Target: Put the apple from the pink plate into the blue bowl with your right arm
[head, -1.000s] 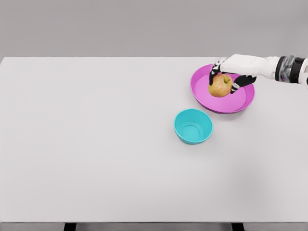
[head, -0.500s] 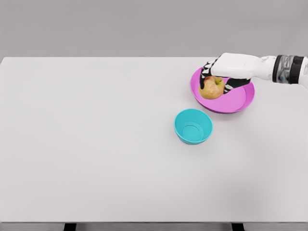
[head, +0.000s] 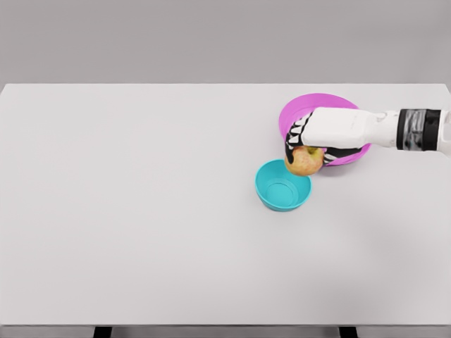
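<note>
One yellow-red round apple (head: 304, 161) sits clamped in my right hand (head: 317, 137), held above the table.

My dark-padded fingers (head: 294, 139) curl over its top and sides, gripping it at the upper right rim of the small turquoise-blue plastic bowl (head: 282, 186), between that bowl and the shallow pink round plate (head: 304, 107) just behind. My white forearm runs in from the right edge over the plate. Both dishes rest on the wide white table (head: 141, 211).

Smooth, matt surfaces

Blue bowl (head: 282, 191) and pink plate (head: 310, 107) look plastic; table (head: 141, 211) matt white; apple (head: 305, 161) dull-skinned.
</note>
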Tool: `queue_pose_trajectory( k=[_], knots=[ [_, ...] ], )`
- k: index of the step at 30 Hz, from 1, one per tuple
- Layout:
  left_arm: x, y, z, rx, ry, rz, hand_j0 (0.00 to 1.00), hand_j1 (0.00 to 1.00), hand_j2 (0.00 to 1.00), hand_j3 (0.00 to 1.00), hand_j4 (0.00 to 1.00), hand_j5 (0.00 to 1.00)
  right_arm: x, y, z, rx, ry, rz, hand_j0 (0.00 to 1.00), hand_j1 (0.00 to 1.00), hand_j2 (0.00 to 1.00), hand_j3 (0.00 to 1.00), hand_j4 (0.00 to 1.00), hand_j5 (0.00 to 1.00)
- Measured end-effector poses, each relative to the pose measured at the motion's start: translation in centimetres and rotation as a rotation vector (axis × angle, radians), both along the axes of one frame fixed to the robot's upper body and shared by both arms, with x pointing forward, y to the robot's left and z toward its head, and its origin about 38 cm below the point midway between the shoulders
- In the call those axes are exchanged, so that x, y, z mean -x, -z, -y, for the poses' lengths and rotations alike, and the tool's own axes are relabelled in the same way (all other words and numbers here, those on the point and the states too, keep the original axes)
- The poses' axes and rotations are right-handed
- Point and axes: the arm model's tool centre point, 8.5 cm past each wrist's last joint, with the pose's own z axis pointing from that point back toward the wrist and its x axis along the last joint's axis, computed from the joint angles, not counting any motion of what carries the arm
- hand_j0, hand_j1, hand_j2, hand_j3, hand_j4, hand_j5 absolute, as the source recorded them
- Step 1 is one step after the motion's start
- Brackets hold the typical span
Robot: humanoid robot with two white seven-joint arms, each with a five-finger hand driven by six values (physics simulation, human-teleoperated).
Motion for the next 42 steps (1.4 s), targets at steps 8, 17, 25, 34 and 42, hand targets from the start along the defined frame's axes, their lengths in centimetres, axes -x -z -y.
queue_pose_trajectory(
  k=[8, 17, 25, 34, 42],
  knots=[
    [0.0, 0.0, 0.0, 0.000, 0.000, 0.000, 1.00, 1.00, 1.00, 1.00, 1.00, 1.00, 0.3, 0.8, -0.8, 0.006, -0.023, -0.018, 0.48, 0.48, 0.48, 0.48, 0.48, 0.48],
    [-0.1, 0.0, 0.0, 0.000, 0.000, 0.002, 1.00, 1.00, 1.00, 1.00, 1.00, 1.00, 0.6, 1.6, -1.8, 0.014, -0.050, -0.037, 0.48, 0.48, 0.48, 0.48, 0.48, 0.48],
    [0.0, 0.0, 0.0, 0.000, 0.000, 0.000, 1.00, 1.00, 1.00, 1.00, 1.00, 1.00, 0.9, 1.6, -2.2, 0.015, -0.064, -0.036, 1.00, 1.00, 1.00, 1.00, 1.00, 1.00],
    [0.0, 0.0, 0.0, 0.000, 0.000, 0.000, 1.00, 1.00, 1.00, 1.00, 1.00, 1.00, -2.2, -2.6, 3.2, -0.071, 0.120, 0.052, 1.00, 1.00, 1.00, 1.00, 1.00, 1.00],
    [-0.1, 0.0, 0.0, 0.000, 0.000, 0.002, 1.00, 1.00, 1.00, 1.00, 1.00, 1.00, -3.3, 0.3, 11.0, -0.153, 0.375, -0.020, 1.00, 1.00, 1.00, 1.00, 1.00, 1.00]
  ],
)
